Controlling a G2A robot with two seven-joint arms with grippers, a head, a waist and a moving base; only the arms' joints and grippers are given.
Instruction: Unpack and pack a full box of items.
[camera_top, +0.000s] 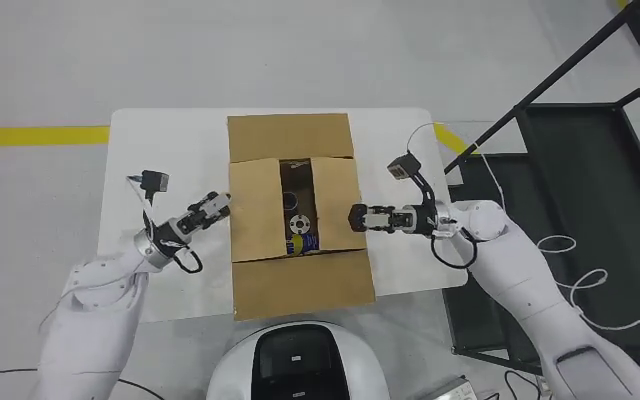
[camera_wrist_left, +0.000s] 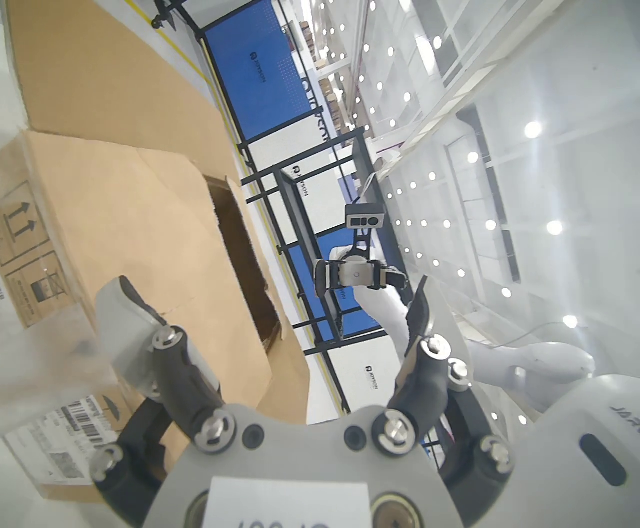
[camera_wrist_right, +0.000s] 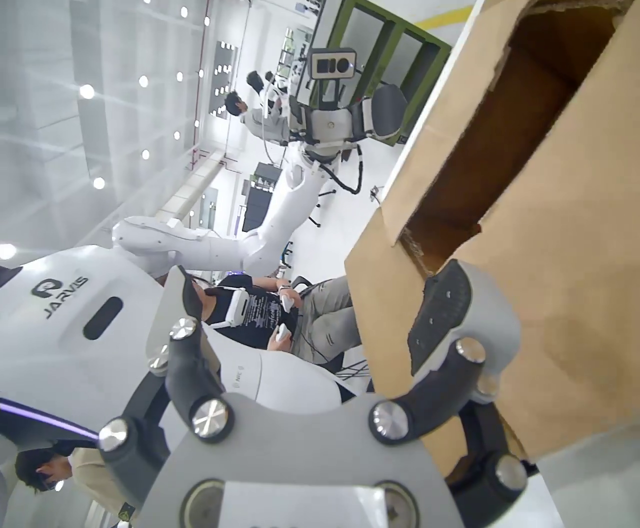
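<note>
Box (camera_top: 262, 215) sits on the table (camera_top: 170, 140) between both end effectors: left end effector (camera_top: 222, 203) released just beside its left wall, right end effector (camera_top: 353, 217) released at its right flap's edge; items (camera_top: 300, 230) lie inside.

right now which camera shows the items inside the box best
The top view: it looks straight down through the gap between the flaps of the box onto the items. Both wrist views catch the opening at a slant, its inside dark, so no items can be made out there.
</note>
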